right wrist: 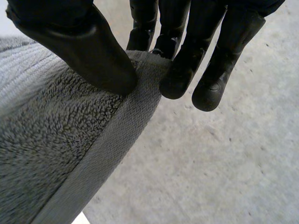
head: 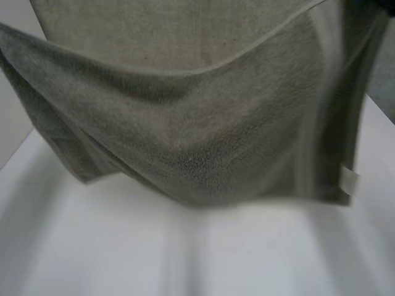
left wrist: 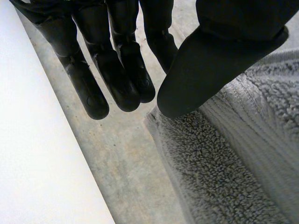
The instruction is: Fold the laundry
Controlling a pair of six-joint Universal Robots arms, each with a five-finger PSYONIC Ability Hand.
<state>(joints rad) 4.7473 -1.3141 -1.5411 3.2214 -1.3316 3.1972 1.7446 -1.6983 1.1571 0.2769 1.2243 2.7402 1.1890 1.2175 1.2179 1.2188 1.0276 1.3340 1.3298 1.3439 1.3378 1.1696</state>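
Left hand [left wrist: 219, 60] closed in pinch: thumb pressed on towel [head: 197, 123] corner, opposing finger partly hidden, other fingers straight alongside. Right hand [right wrist: 88, 51] pinched on hemmed corner, thumb against fingertips. Towel held in air above white surface [head: 185, 253], sagging between both corners; white label [head: 350, 180] seen near lower corner on right arm's side. For clean fold: corners to be held level, sag drawn out, lower edge laid down first, pinches released once cloth lies flat.

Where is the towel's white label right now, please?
In the head view, the white label hangs at the towel's lower right corner, above the table.
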